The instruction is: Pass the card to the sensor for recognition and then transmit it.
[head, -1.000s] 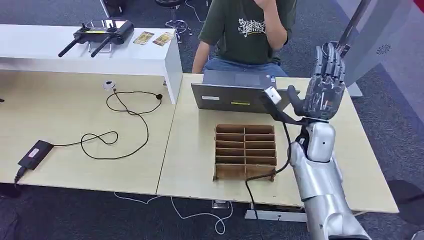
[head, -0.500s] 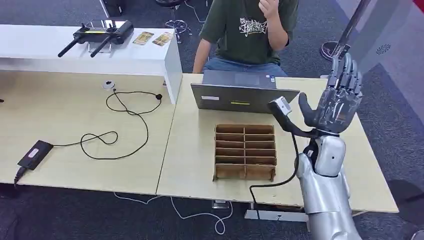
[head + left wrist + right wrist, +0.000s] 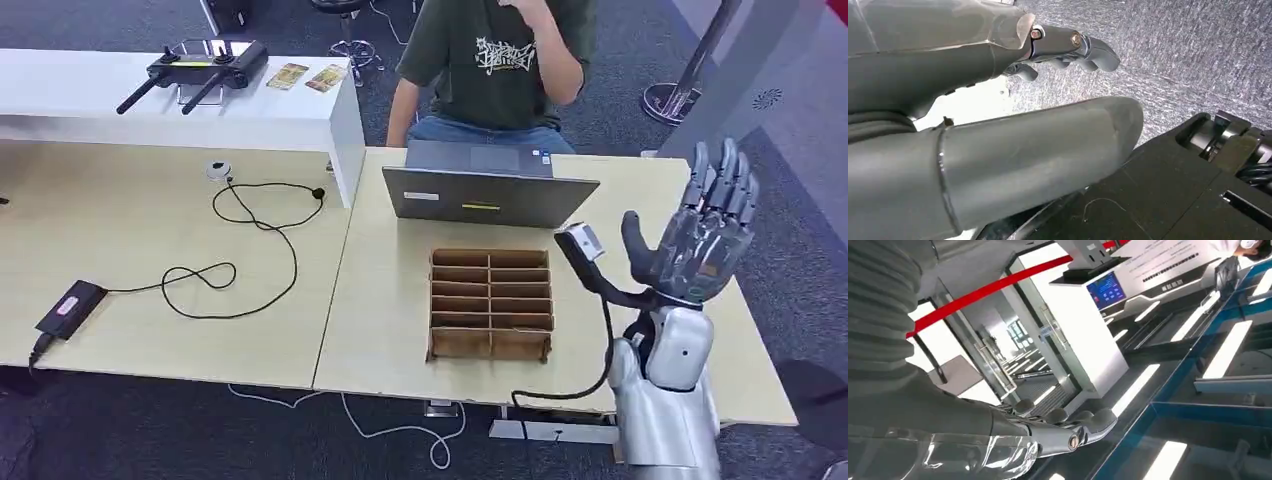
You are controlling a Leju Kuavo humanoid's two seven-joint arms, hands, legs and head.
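The right hand [image 3: 703, 235] is raised above the counter's [image 3: 400, 330] right end, fingers spread, palm bare, holding nothing. The left hand [image 3: 1068, 47] hangs over the floor, fingers extended and empty as far as shown. Two cards [image 3: 307, 77] lie flat on the white shelf [image 3: 150, 105], well apart from both hands, long axes slanting toward the far right. Judged stage: no card is held; pickup, sensor presentation and handover all remain.

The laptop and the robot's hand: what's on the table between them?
Head view: bare tabletop lies between the laptop and the raised, empty right hand; the wooden tray sits nearer.
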